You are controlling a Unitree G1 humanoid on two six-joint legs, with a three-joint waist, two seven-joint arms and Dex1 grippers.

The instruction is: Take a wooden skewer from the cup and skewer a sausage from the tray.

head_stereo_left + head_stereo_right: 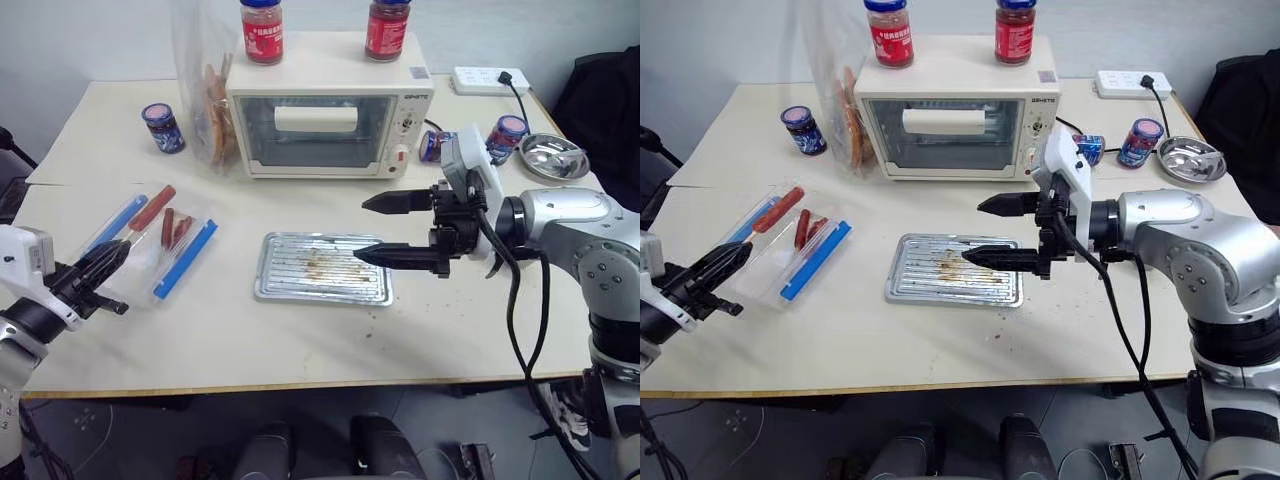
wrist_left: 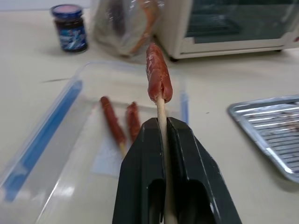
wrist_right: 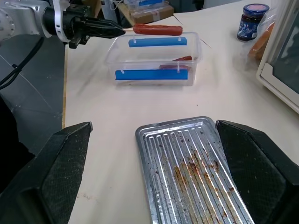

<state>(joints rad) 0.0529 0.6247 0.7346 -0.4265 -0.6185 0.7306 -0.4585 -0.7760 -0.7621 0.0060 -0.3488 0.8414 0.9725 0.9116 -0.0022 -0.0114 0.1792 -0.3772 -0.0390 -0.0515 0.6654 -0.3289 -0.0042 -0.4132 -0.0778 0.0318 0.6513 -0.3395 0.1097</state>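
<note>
in the left eye view, the left hand [image 1: 100, 265] sits at the near left corner of the table [image 1: 300, 345], its fingers pressed together on a wooden skewer [image 1: 131, 234] that carries a sausage [image 1: 152, 208] at its far end, held above a clear plastic box [image 1: 150, 250] with blue clips. two more skewered sausages [image 1: 174, 230] lie inside that box. the right hand [image 1: 398, 230] hovers over the right end of the metal tray [image 1: 322, 268], pointing left, its two fingers spread wide apart with nothing between them. behind the tray stands a white toaster oven [image 1: 328, 115] with two red jars [image 1: 262, 30] on top. in the right eye view, a round steel dish [image 1: 1189, 158] and a power strip [image 1: 1133, 82] sit at the far right of the table. in the left wrist view, the skewer [image 2: 162, 121] runs up between the clamped black fingers [image 2: 140, 177] and the sausage [image 2: 158, 73] is stuck on its tip, tilted slightly. in the right wrist view, the greasy ribbed tray [image 3: 191, 172] lies empty between the open fingers [image 3: 65, 168], and beyond it the left hand [image 3: 110, 29] holds the sausage [image 3: 157, 30] level over the far edge of the box [image 3: 154, 63].
</note>
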